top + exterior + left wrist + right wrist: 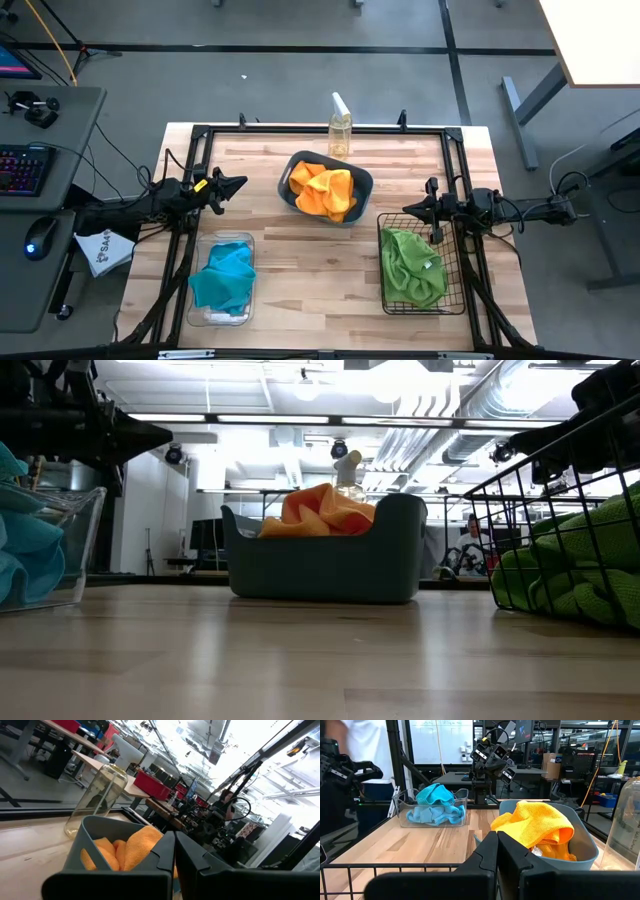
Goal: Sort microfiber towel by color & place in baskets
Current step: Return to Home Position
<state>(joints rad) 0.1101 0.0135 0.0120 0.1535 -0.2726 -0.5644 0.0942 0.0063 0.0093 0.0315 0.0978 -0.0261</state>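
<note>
Tub [366,186] holds orange towels [325,190], bin [222,318] blue towels [225,275], basket [456,290] green towels [410,265]; all fingers [150,867] [482,865] clenched.

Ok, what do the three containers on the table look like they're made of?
The teal tub: likely moulded plastic, matte, with smooth, rounded, opaque walls. The clear bin: probably hard glossy plastic, with see-through walls that catch glints. The black basket: apparently coated metal wire, an open grid of thin rods.

Orange-yellow towels [325,190]: heaped in teal tub [365,184], far centre (above its rim).
Blue towels [224,276]: crumpled in clear bin [225,238], near left.
Green towels [412,265]: bunched in wire basket [452,290], near right.
</note>
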